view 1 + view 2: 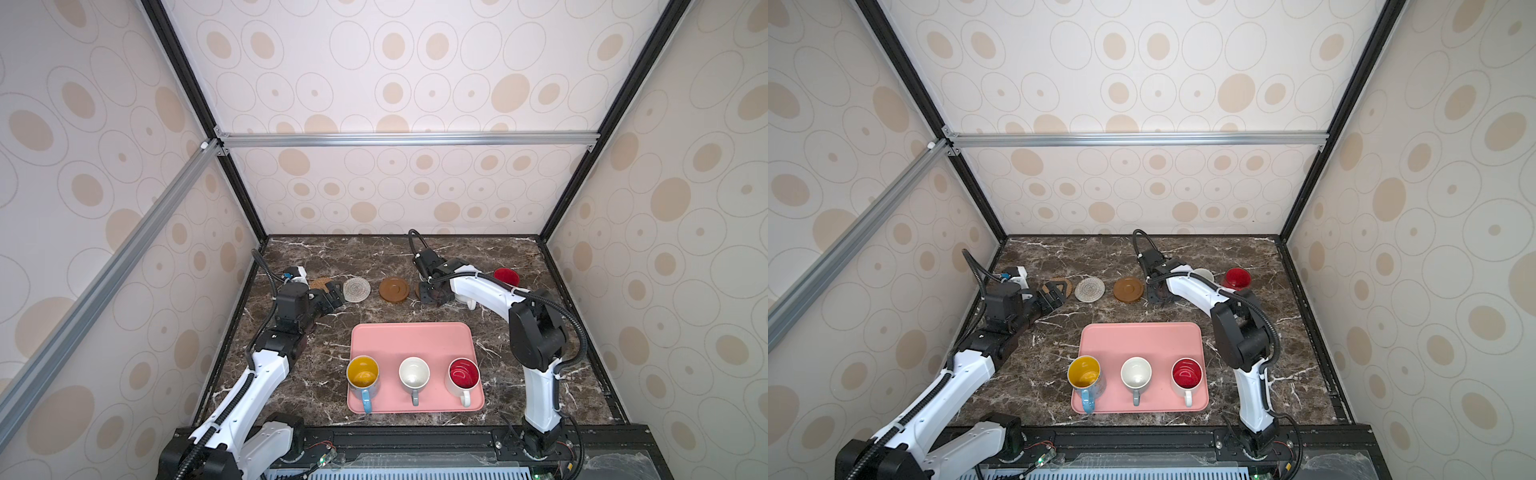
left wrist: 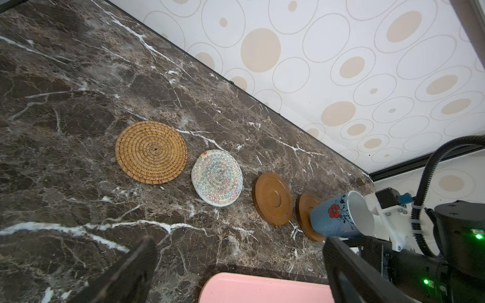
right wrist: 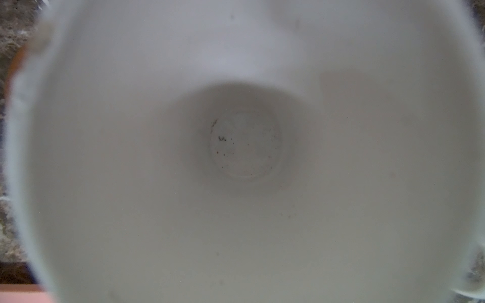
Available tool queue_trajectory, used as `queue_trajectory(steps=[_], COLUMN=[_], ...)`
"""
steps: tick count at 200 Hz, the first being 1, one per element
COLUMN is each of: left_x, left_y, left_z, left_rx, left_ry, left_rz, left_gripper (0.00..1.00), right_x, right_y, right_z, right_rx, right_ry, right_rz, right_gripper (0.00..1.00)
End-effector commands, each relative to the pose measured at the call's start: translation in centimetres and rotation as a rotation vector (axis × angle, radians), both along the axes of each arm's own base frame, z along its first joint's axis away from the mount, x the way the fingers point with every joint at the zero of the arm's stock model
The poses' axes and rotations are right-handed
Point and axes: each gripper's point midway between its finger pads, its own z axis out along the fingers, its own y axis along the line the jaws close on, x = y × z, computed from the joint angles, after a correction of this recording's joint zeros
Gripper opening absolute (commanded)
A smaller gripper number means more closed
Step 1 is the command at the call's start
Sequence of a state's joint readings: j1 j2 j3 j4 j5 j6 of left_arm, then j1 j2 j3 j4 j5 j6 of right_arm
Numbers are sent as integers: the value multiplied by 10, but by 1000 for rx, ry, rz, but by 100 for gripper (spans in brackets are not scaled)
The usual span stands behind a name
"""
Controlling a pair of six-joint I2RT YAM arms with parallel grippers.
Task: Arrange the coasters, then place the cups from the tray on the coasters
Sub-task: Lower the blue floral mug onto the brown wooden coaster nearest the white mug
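I see three mugs standing empty along the near edge of the pink tray [image 1: 411, 336]: the yellow-lined blue mug [image 1: 363, 374], the grey mug [image 1: 414, 374] and the red-lined white mug [image 1: 463, 374]. Beyond the tray's far right corner the light blue mug [image 2: 338, 215], bare inside but for specks, sits on a brown disc [image 2: 305, 210]. My right gripper [image 1: 432, 296] is at its rim, jaws wide apart around it; I cannot tell whether they pinch it. My left gripper [image 2: 237, 244] gapes empty.
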State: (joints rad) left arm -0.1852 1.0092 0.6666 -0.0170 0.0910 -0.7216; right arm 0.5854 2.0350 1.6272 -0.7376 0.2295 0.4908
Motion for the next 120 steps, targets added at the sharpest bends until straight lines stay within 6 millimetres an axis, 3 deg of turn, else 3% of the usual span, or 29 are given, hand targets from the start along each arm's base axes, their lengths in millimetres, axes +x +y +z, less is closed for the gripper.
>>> queue_trajectory(steps=[1,120], left_x=[2,3], left_y=[3,2], left_z=[16,17], left_rx=[-13,-18], left_ry=[-34,-35], left_rz=[16,10], left_gripper=[100,100], right_x=[16,15], right_y=[1,0], right_z=[13,5], right_rx=[17,11], right_ry=[-51,-33], right_rz=[-15,-25], right_gripper=[15,15])
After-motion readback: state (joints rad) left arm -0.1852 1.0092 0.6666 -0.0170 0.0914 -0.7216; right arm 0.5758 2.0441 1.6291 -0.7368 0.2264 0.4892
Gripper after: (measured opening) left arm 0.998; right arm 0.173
